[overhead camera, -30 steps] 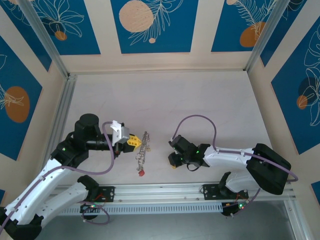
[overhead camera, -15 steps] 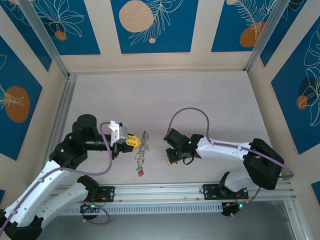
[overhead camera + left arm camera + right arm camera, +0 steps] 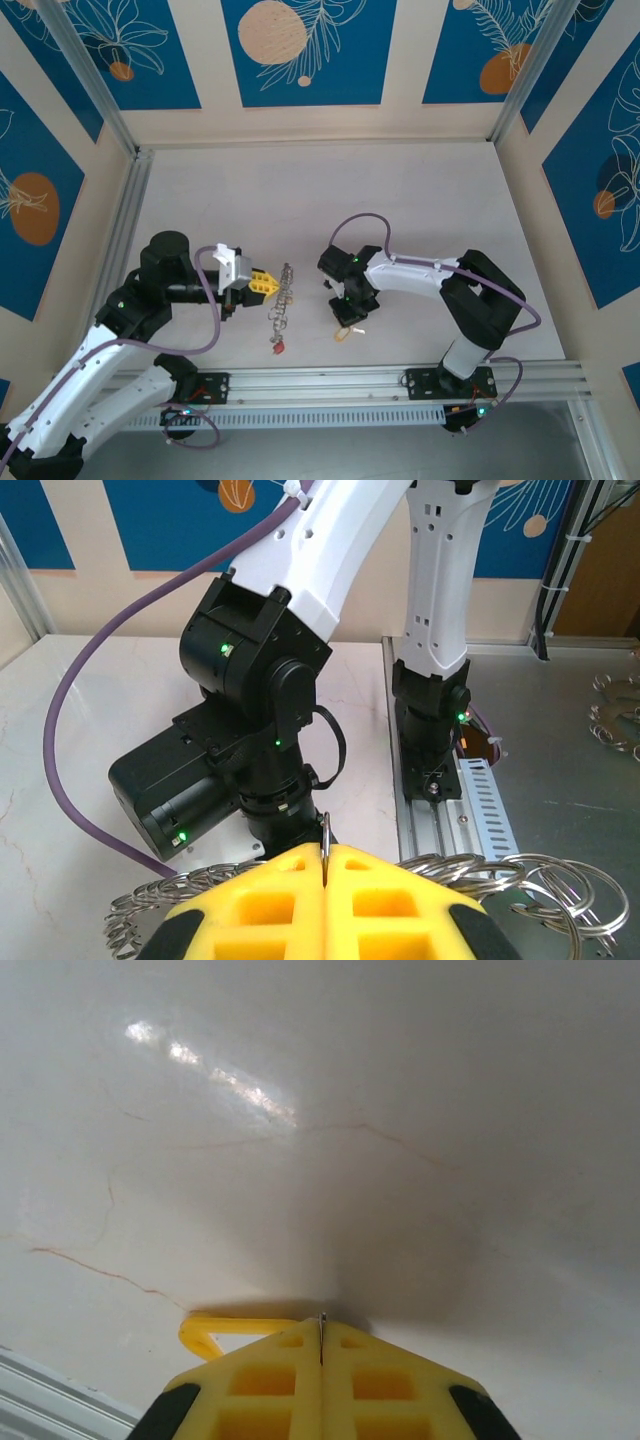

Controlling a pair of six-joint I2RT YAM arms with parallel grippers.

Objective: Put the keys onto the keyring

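My right pincer [image 3: 347, 322] has swung in, stayed low at table [image 3: 420, 210], pads [image 3: 270, 1380] now together on thin metal; I judge yellow key [image 3: 343, 335] gripped. Beyond, my left pincer [image 3: 268, 284] clamped on keyring [image 3: 326, 832], metal rings bunched beside it. Next for me: regripping the key

Two arms: white plastic link shells [image 3: 90, 370], small round holes in rows. Black rounded joint housings [image 3: 165, 255]. Purple cable loops [image 3: 365, 225] run along each arm. Tiny green indicator lights [image 3: 222, 650] on joints. Black base mounts [image 3: 195, 385]. Left gripper [image 3: 325, 852], right gripper [image 3: 321, 1338]: yellow gridded finger pads [image 3: 270, 905], black outer edges.
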